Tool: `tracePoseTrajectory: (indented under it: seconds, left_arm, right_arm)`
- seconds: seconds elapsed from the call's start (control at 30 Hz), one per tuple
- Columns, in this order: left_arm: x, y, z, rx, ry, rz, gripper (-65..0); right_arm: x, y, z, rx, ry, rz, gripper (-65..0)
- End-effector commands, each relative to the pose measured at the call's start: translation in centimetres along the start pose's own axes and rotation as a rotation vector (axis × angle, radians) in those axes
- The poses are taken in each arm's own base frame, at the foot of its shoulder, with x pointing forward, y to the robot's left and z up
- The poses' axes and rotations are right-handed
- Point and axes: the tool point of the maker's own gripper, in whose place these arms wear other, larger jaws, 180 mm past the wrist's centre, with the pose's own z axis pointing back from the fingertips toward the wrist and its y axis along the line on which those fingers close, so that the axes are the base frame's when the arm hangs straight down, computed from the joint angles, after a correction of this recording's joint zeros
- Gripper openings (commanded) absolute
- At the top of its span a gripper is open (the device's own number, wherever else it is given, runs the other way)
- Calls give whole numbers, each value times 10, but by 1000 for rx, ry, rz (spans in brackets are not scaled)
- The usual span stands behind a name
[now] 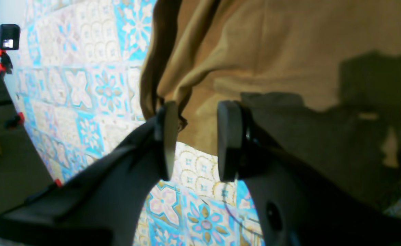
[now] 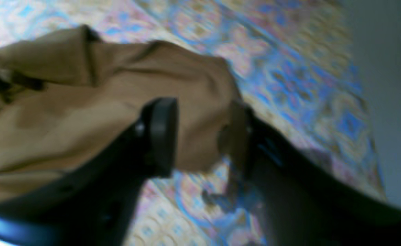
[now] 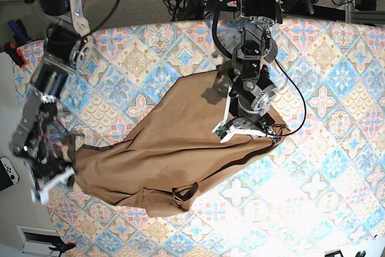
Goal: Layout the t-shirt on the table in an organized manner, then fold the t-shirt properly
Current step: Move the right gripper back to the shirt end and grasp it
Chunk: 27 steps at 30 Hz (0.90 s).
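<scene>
Still laying out: the t-shirt (image 3: 174, 148) lies bunched mid-frame. Left gripper (image 1: 195, 136) hovers over its edge; right gripper (image 2: 200, 136) stands apart around a corner. Next, pull it flat.

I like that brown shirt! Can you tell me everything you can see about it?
The t-shirt is plain tan-brown soft cloth, spread out but wrinkled on the tiled table. One edge near the bottom curls into a small loop. The left gripper hovers over one corner; the right gripper is at the opposite edge.
</scene>
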Motion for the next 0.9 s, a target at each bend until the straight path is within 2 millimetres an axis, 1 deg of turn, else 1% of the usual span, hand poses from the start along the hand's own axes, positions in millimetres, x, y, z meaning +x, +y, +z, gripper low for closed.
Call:
tracePoseTrajectory:
  seconds: [0.0, 0.07, 0.17, 0.33, 0.43, 0.5, 0.6, 0.67, 0.73, 0.77, 0.87]
  left_arm:
    - [12, 9, 5, 26, -39, 10, -454]
    - [8, 4, 5, 18, -30, 9, -454]
    - [7, 2, 4, 14, -29, 7, -454]
    - [7, 2, 4, 12, -27, 9, -453]
    - [7, 1, 5, 12, -25, 9, -453]
    - [6, 1, 5, 13, -24, 8, -453]
    - [4, 1, 4, 12, -20, 8, -453]
    - [1, -4, 4, 3, -12, 8, -453]
    - [0, -4, 4, 3, -12, 8, -453]
    - [0, -5, 4, 2, -11, 8, -453]
    - [-1, -5, 4, 1, -10, 8, -453]
  right_arm:
    - [8, -2, 4, 4, -24, -10, -338]
    - [-2, -7, 4, -2, -10, -28, -273]
    - [-14, -8, 3, -3, 7, -31, -269]
    - [-12, -3, 3, 31, 1, 4, -269]
    - [-11, -13, 6, 36, -36, -33, -269]
    - [-23, -17, -1, 43, -25, -77, -269]
    - [-53, -10, -16, 99, 34, -117, -269]
    - [-65, -25, -16, 94, 53, -148, -269]
    - [-74, -38, -15, 85, 61, -186, -269]
    - [-79, -40, -16, 84, 63, -207, -269]
    - [-76, -44, -16, 79, 39, -219, -269]
